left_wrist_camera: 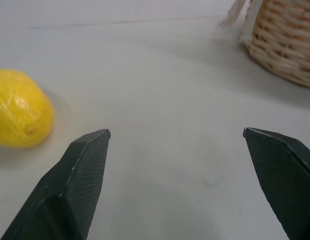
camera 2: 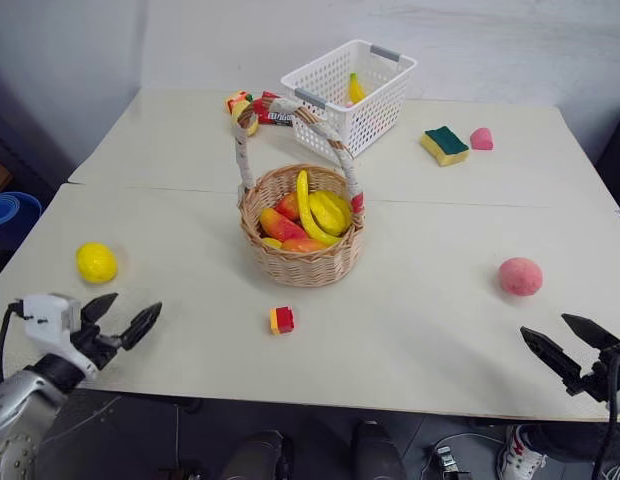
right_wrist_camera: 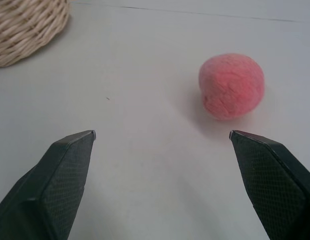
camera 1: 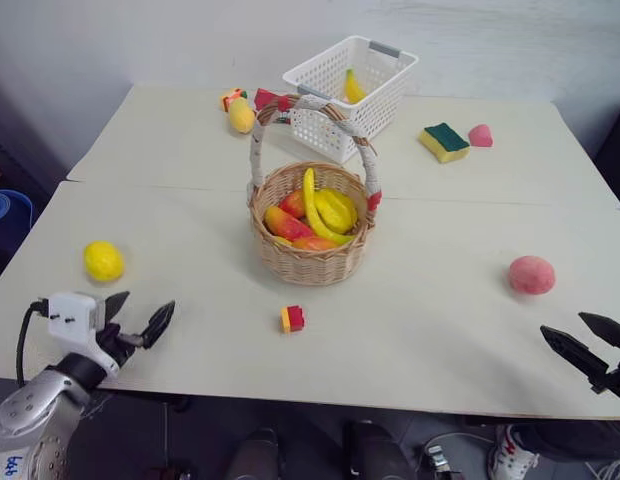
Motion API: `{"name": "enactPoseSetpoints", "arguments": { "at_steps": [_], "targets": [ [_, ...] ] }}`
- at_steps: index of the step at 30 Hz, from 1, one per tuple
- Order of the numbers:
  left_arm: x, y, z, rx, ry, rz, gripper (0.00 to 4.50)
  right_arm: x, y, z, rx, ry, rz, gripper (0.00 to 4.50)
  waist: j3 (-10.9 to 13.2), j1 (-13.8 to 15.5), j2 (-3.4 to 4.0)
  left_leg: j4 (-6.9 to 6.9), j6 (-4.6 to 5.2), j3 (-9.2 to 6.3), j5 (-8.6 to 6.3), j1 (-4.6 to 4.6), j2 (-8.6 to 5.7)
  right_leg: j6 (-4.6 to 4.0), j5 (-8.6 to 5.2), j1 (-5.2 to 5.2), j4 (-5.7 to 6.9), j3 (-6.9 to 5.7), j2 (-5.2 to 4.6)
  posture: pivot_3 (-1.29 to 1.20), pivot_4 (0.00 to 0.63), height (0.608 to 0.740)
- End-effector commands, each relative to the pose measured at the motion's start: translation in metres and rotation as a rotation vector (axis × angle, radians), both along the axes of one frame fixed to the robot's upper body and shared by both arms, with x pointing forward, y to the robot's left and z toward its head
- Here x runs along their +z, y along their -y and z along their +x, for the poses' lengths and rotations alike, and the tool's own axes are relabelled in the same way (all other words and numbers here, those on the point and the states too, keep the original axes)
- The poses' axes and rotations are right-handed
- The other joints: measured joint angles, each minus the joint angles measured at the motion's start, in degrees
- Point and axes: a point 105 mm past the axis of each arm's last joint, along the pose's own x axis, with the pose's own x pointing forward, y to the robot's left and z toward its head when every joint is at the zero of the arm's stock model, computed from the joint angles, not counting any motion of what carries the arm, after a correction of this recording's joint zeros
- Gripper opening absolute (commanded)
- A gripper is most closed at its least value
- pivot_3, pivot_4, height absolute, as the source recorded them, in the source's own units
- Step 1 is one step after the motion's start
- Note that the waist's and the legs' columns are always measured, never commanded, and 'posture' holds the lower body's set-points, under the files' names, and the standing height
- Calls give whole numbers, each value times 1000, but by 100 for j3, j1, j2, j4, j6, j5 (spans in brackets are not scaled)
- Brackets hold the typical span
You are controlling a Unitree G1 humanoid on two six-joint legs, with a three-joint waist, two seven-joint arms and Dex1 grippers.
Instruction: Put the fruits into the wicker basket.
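Note:
The round wicker basket (camera 1: 311, 250) stands mid-table with a white-wrapped arched handle; inside lie a banana and several yellow and red toy fruits. On the table's left lies a yellow lemon (camera 1: 103, 261). A pink-red peach (camera 1: 531, 274) rests on the right side. Just in front of the basket sits a tiny red-and-yellow chunk (camera 1: 292, 318). My left gripper (camera 1: 137, 317) hovers open near the front left edge, a little nearer than the lemon (left_wrist_camera: 19, 115). At the front right edge my right gripper (camera 1: 583, 339) is open and empty, short of the peach (right_wrist_camera: 231, 85).
A white plastic lattice basket (camera 1: 350, 92) holding a banana stands at the back. Small toy items (camera 1: 252, 106) lie to its left. A yellow-green sponge block (camera 1: 444, 141) and a pink piece (camera 1: 480, 135) sit at the back right. A seam (camera 1: 470, 202) crosses the tabletop.

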Motion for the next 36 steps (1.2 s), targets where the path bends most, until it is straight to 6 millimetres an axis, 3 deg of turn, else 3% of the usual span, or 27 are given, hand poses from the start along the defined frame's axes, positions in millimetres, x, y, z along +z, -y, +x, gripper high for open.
{"name": "enactPoseSetpoints", "arguments": {
  "at_steps": [1,4,5,7,9,12,15,20,25,30,36],
  "targets": [
    [27,-6,1,67,94,-26,4480,29,-40,-5,208,40,17,4500,1,-9,2,0,-3,-1,-1,0,2,0,0,-2,1,0,3,0,150,740],
    [39,-19,8,153,122,-32,4480,51,-96,-21,516,21,45,4500,1,-14,1,0,-11,-1,-3,0,14,1,0,-2,2,-2,21,0,150,740],
    [41,-12,9,113,118,-29,4480,57,-108,-25,582,20,52,4500,3,-11,-1,0,-12,0,-3,1,14,1,0,-2,4,-1,23,0,150,740],
    [42,10,9,-23,107,-12,4480,64,-120,-28,644,22,52,4500,4,-1,-13,1,-14,-2,-1,3,15,1,1,0,5,-5,26,0,150,740],
    [40,47,5,-279,70,30,4480,70,-136,-32,736,26,35,4500,4,6,-28,3,-14,-3,-1,2,12,1,1,1,1,-5,25,0,150,740],
    [30,84,-6,-610,-13,103,4480,72,-150,-34,836,33,-19,4500,8,26,-29,9,-12,-6,-1,-4,2,1,1,2,-6,-8,9,0,150,740],
    [15,104,-3,-865,-79,229,4480,73,-157,-30,906,44,-74,4500,11,19,-14,7,-13,-6,-1,-6,1,-3,1,3,-20,-10,7,0,150,740],
    [1,125,23,-1039,-82,309,4480,77,-163,-25,949,47,-100,4500,13,11,-3,-3,-9,-8,-1,-11,3,-5,2,-3,-27,-13,9,0,150,740],
    [-16,150,38,-1198,-106,339,4480,78,-168,-28,960,45,-104,4500,13,16,-2,3,-25,-6,8,-40,4,-1,4,-24,-31,-18,16,0,150,740],
    [-24,170,41,-1295,-119,318,4480,75,-169,-28,919,41,-99,4500,13,21,-5,43,-21,-2,6,-115,-1,13,11,-89,-2,-21,22,0,150,740],
    [-36,180,40,-1321,-147,364,4480,76,-171,-27,881,56,-87,4500,16,34,-11,109,-13,8,3,-124,-1,19,14,-95,29,-11,24,0,150,740]
  ]
}}
